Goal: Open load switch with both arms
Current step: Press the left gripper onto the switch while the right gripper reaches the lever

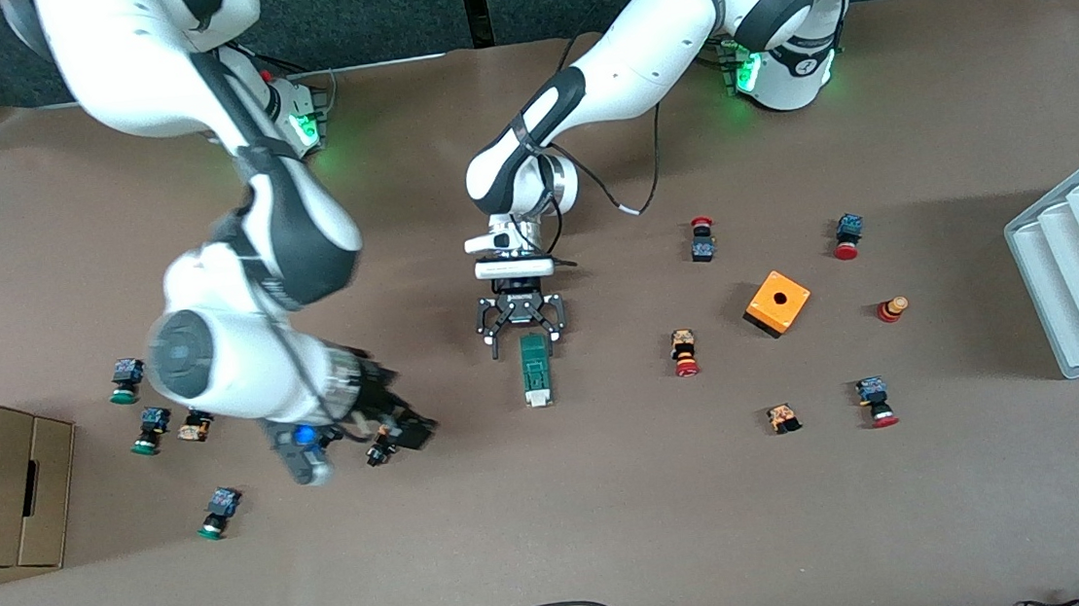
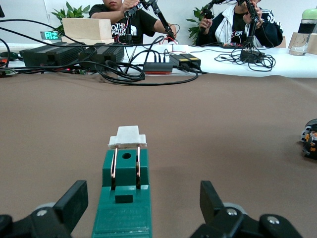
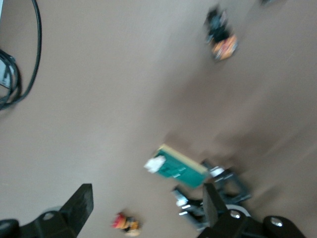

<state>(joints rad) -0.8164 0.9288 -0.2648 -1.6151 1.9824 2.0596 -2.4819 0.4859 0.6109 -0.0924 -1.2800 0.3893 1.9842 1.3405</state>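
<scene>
Mid-table on the brown table (image 1: 618, 530), the left gripper (image 1: 523, 336) straddles the load switch (image 1: 535, 370) with jaws wide, holding nothing, while the right gripper (image 1: 395, 438) hovers open and empty.

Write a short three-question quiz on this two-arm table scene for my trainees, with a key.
1. True or false: the left gripper is shut on the load switch.
2. Multiple choice: which end of the load switch carries the white sliding piece? A) the end nearer the front camera B) the end at the left gripper C) neither end
3. Fill in: the right gripper hangs open in the air toward the ___ arm's end of the table from the switch.

Key
1. False: its fingers stand open, one on each side of the switch's end.
2. A
3. right
</scene>
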